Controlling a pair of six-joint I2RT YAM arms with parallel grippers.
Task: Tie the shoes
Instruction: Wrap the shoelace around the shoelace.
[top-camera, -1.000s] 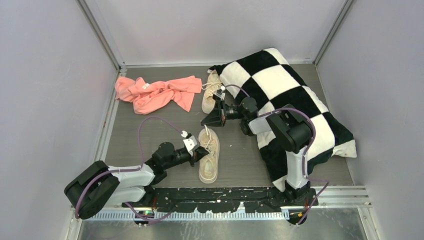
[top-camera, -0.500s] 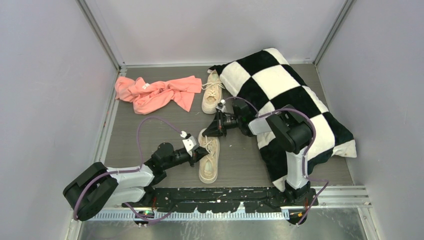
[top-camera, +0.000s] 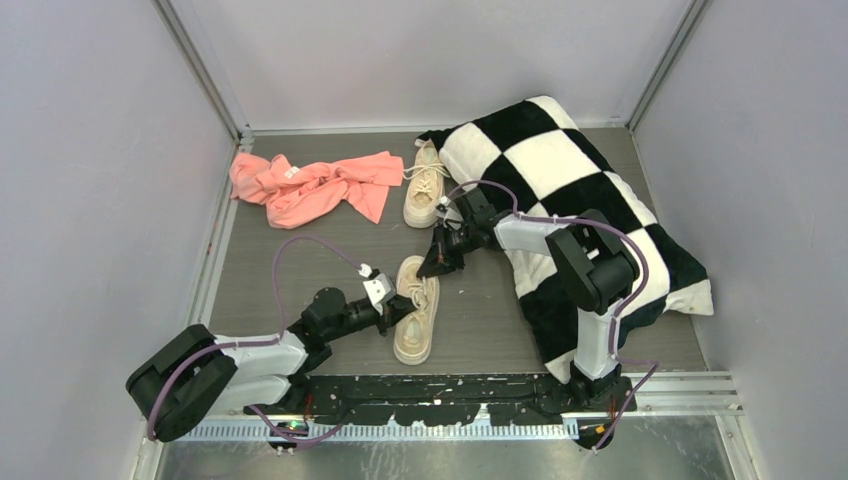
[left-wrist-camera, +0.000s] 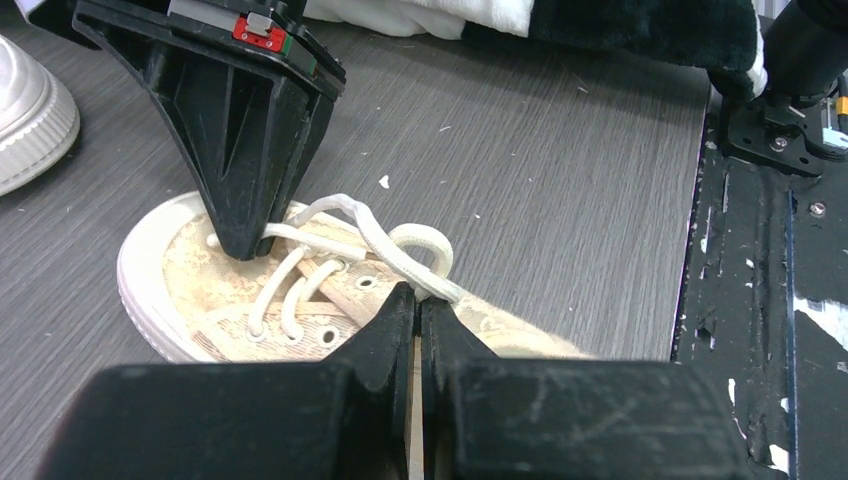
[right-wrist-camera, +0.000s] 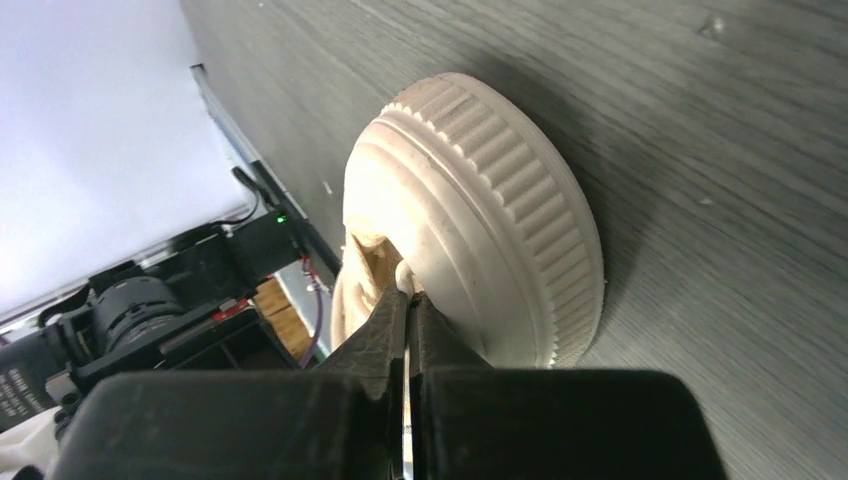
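Top external view: one beige low-top canvas sneaker with a thick pale sole (top-camera: 414, 325) lies on the grey wood-grain desk (top-camera: 290, 265), near the front edge and between the left arm (top-camera: 255, 352) and the right arm (top-camera: 590, 270). Its toe points away from their bases, so both arms can reach the lacing.
Second sneaker: the matching beige canvas shoe (top-camera: 424, 190) sits farther back, just beside the black-and-white checkered pillow (top-camera: 580, 180) and near the crumpled pink cloth (top-camera: 315, 185). Neither arm is at it.
Left jaws: pressed together, pinching a strand of the cream lace (left-wrist-camera: 345, 212) on the near side of the eyelets.
Right jaws: pressed together, pinching the lace at the toe-side eyelets. The right wrist view shows a sliver of white between the tips, with the ribbed toe cap (right-wrist-camera: 490, 210) just beyond.
Lace between grips: it runs from one grip to the other through a small curled loop (left-wrist-camera: 420, 240) over the tongue.
Reason for hold: probably each arm holds one part of the lace so that pulling apart draws a crossing snug.
Step in hand: apparently forming the first knot on the near sneaker; no finished bow shows.
Risk: the thin lace may slip from either pinch, or the light shoe may drag along.
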